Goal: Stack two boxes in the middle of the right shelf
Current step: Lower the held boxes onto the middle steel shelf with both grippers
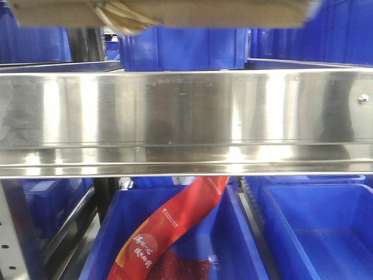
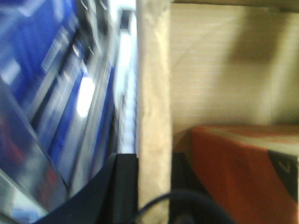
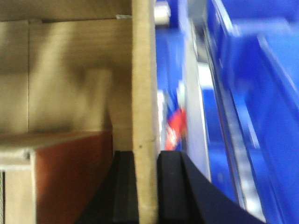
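**Thin-wall grip over a slick steel lip**

Front view: the box (image 1: 233, 11) hangs above the shelf (image 1: 186, 111), over the left and middle of its front edge and short of the right end, where the screw (image 1: 363, 98) sits. If it comes down too far forward, it would likely catch the lip or tip off the front edge into the blue bin (image 1: 315, 233) below. Blue bins (image 1: 175, 49) at the shelf's back edge leave little depth.

Left wrist view: the left fingers (image 2: 124, 186) are clamped on one upright cardboard wall, pointing up along it. An orange-red block (image 2: 238, 172), possibly the second box, lies inside. The picture is blurred, so a load shifting is a guess.

Right wrist view: the right fingers (image 3: 170, 186) pinch the opposite wall the same way. Uneven pull between the arms could bend or tear either wall.
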You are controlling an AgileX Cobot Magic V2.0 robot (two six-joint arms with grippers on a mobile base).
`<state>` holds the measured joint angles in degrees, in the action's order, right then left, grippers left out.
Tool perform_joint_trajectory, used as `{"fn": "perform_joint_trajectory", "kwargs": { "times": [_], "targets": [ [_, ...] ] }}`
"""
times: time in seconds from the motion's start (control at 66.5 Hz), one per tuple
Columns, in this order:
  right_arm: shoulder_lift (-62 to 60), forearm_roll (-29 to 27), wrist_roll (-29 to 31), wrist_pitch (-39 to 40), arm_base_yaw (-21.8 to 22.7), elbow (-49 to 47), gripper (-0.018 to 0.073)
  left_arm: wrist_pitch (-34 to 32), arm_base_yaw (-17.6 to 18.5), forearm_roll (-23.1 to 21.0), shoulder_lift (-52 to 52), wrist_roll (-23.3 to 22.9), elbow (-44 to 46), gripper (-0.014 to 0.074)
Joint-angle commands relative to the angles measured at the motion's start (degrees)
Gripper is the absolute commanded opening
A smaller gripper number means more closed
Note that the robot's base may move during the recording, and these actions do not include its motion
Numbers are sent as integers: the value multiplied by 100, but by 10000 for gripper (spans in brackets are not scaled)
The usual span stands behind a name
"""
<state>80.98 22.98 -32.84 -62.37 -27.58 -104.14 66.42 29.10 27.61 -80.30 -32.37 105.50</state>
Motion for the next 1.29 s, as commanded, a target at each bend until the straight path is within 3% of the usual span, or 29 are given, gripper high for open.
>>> {"fn": "perform_joint_trajectory", "kwargs": {
  "times": [0.0,0.09,0.256,0.421,0.767,0.888,1.068,1.174,1.279],
  "targets": [
    [175,147,-66,-304,48,-339,-161,60,-172,-459,-121,351,261,-111],
    [514,15,-66,-681,48,-733,-161,141,-367,-780,-399,544,479,-111],
    [986,-219,-42,-759,48,-1140,-162,333,-677,-906,-883,862,976,-111],
    [1246,-218,-42,-759,48,-1167,-162,343,-872,-1496,-1222,1160,1122,-111],
    [1658,-47,-42,-547,48,-1167,-148,299,-872,-1301,-1493,1160,1122,-97],
    [1768,-47,-42,-564,48,-1167,47,261,-872,-1286,-1503,1160,1122,56],
    [1793,-47,-42,-691,48,-1167,393,192,-872,-1177,-1518,1139,1122,424],
    [1768,-47,-42,-691,48,-1167,460,182,-872,-1159,-1521,1139,1122,529],
    [1695,-47,-42,-691,48,-1172,468,156,-872,-1047,-1521,1139,1145,550]
  ]
}}
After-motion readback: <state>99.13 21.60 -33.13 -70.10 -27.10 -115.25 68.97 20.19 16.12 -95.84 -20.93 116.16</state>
